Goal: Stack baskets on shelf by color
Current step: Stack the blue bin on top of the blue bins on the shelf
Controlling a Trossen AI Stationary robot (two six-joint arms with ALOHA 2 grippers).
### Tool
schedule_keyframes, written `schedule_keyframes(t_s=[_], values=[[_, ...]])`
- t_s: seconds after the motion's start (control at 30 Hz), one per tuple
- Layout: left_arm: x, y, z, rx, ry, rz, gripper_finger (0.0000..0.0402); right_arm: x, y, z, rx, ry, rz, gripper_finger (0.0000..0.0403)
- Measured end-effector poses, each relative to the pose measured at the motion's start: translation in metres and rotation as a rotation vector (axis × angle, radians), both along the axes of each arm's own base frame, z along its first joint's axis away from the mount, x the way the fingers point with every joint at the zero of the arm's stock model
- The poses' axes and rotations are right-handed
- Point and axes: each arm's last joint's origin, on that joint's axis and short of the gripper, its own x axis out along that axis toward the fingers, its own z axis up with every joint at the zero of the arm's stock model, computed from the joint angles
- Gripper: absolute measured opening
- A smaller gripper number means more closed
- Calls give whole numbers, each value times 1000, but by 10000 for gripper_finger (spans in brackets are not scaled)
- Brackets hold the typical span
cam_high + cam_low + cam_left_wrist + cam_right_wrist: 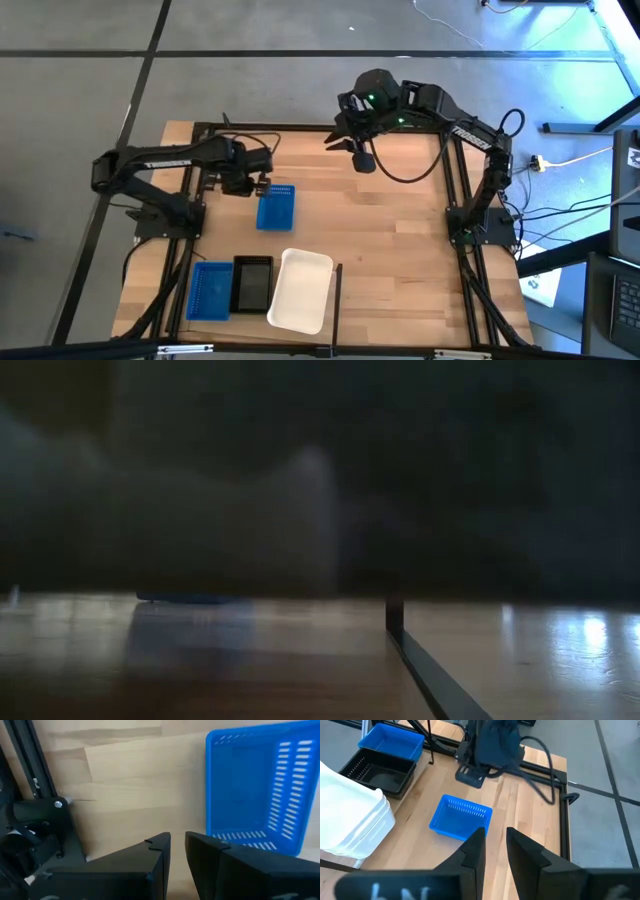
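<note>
One loose basket: a single blue basket [276,207] lies alone on the shelf [390,240], left of the middle, upright with its open side up.
Stacks: along the near edge a blue stack [210,290], a black stack [252,283] and a white stack [301,290] sit side by side — how many baskets each holds cannot be told from above.
Step in hand: judging by the layout, the loose blue basket is the one left to bring to the blue stack at the near left.
Left gripper: the left gripper [262,187] hangs just beside the far short end of the loose basket; its wrist view shows only a narrow gap between the fingers [150,865] and nothing between them.
Right gripper: the right gripper [350,142] waits at the far side, right of the middle and well apart from every basket; its fingers [472,855] are parted a little and empty.
Next move: the left gripper would likely have to close on the basket's far rim, lift it, and carry it toward the near left.
Around: black metal rails [455,200] edge the shelf, and a short black post [338,290] stands just right of the white stack.
In the way: the left arm's own base [160,215] sits beside the path to the blue stack — the carry probably needs to stay clear of it.
Low view: too dark to add much.
</note>
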Motion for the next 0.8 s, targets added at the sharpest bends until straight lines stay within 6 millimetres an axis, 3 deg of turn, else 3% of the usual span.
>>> schedule_keyframes(t_s=[0.27, 0.8], values=[[21, 4, -15, -41, -24, -53, 50, 0, 0, -1, 2, 7, 1, 77], [45, 7, -50, -61, 91, -119, 50, -2, 1, -2, 9, 31, 1, 77]])
